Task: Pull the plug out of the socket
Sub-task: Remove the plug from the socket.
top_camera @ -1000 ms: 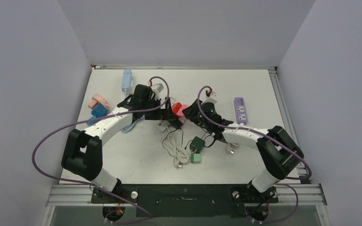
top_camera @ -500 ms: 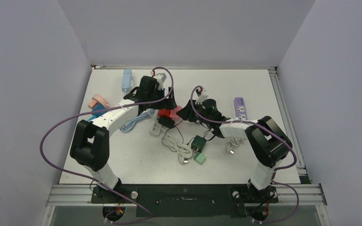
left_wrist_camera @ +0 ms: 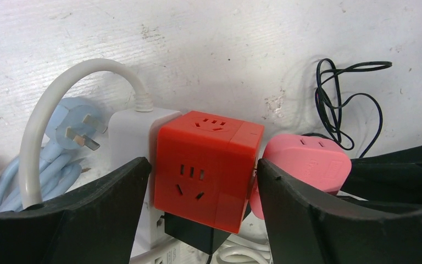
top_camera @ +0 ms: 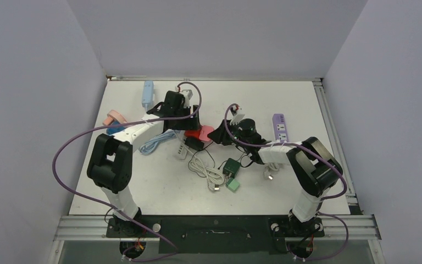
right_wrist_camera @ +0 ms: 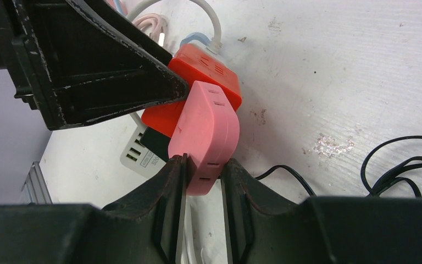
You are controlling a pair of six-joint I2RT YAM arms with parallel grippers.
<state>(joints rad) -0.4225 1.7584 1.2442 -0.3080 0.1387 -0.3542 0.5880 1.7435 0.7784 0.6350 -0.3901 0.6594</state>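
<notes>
The red socket cube [left_wrist_camera: 206, 168] sits mid-worktop [top_camera: 307, 104], and I can see one thing plugged into it: the pink plug [right_wrist_camera: 209, 132] on one side face. Just beside it lie a light blue cable [left_wrist_camera: 77, 129] with bare pins, a thin black wire [left_wrist_camera: 346, 104] in loose loops, and a white USB strip [right_wrist_camera: 140, 154] with a thick white cord and a black plug on it. A purple power strip [top_camera: 280, 127] lies well apart to the right. My left end effector [left_wrist_camera: 200, 170] straddles the cube, a finger at each side. My right end effector [right_wrist_camera: 203, 176] is pinched narrowly on the pink plug's end. Both arms reach inward, and the two end effectors meet at the cube.
</notes>
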